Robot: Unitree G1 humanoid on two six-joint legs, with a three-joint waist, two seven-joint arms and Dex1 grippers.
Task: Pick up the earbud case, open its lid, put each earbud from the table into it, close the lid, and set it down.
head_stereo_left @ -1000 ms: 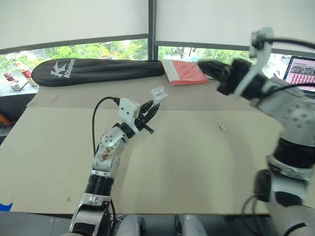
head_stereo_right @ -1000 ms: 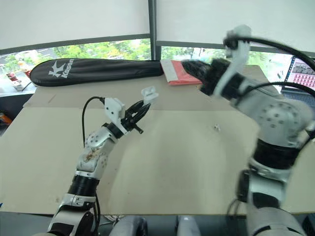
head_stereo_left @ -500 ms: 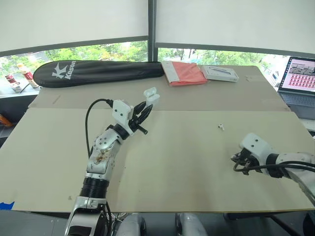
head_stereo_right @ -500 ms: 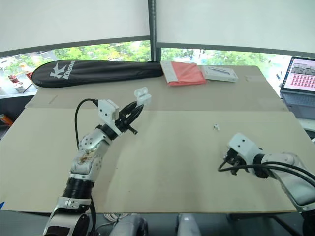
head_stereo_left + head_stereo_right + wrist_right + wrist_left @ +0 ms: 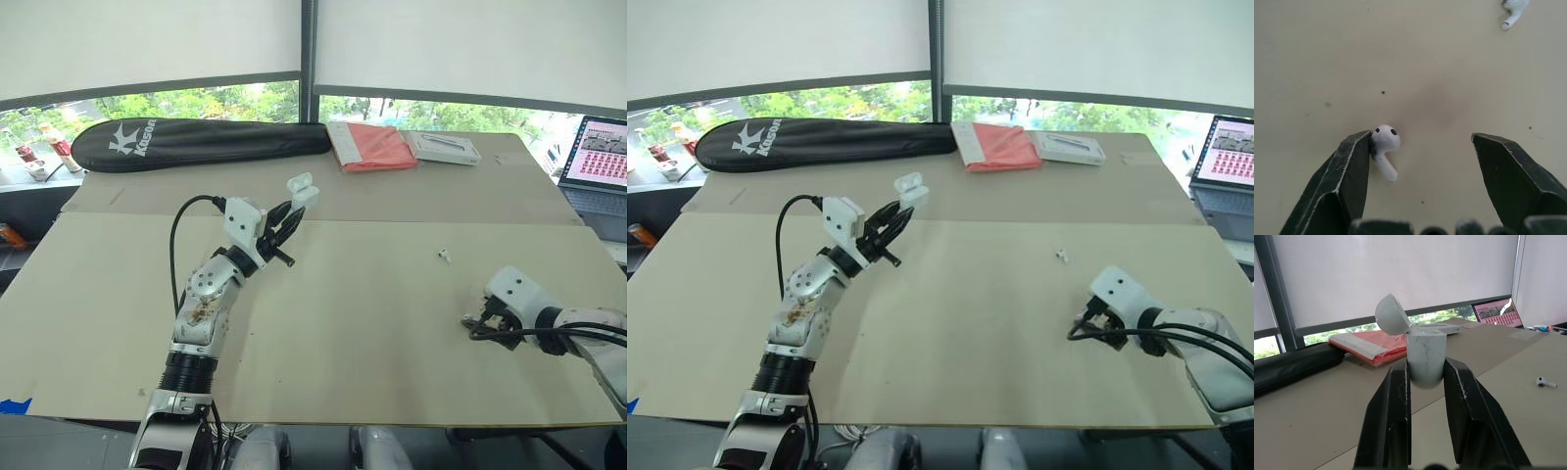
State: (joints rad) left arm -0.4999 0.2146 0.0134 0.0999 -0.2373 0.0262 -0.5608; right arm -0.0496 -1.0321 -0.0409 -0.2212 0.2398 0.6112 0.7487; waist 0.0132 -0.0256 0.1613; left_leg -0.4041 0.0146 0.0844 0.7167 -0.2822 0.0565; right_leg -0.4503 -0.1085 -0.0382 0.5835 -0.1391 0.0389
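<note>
The right claw [image 5: 1419,143] hangs spread wide, low over the surface [image 5: 372,333] near its right edge. One earbud [image 5: 1384,144] lies between its fingers, touching one finger [image 5: 1354,161], with the other finger well apart from it. Nothing is gripped yet. A second earbud [image 5: 445,256] rests loose on the surface, farther toward the far edge and well apart from the claw.

Across the surface, left of its middle, the left claw [image 5: 1425,377] is clamped on the earbud case [image 5: 1425,357] and holds it upright in the air. The case's lid [image 5: 1392,315] is tipped back and open.

Picking up the case and opening it look done. Judging by the two earbuds on the surface, neither is loaded. Closing on the first appears to be the step in hand. After that come its carry to the case, the second earbud, shutting the lid and setting the case down.

Along the far edge lie a black racket bag [image 5: 196,142], a red folder [image 5: 370,147] and a white box [image 5: 446,147]. A laptop [image 5: 598,152] sits at the far right corner.
</note>
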